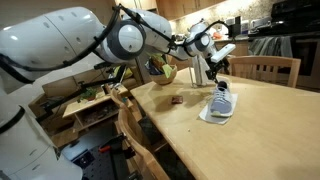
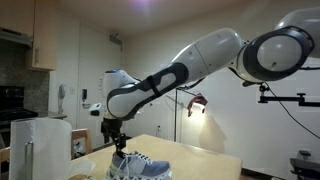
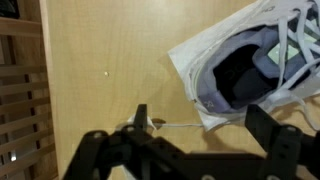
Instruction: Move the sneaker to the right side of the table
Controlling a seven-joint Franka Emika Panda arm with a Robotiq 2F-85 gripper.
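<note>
The light grey-blue sneaker with a white sole sits upright on the pale wood table, near its far middle. It shows in both exterior views, at the near table edge in one. My gripper hangs just above the sneaker's heel end, also seen from the side. In the wrist view the gripper is open and empty. The sneaker's heel opening lies just beyond and to the right of the fingers. A thin pale lace trails across the table between the fingertips.
A small dark brown item lies on the table left of the sneaker. A wooden chair stands at the far side, another at the near edge. A cluttered low shelf table stands beyond. Chair slats show beside the table edge.
</note>
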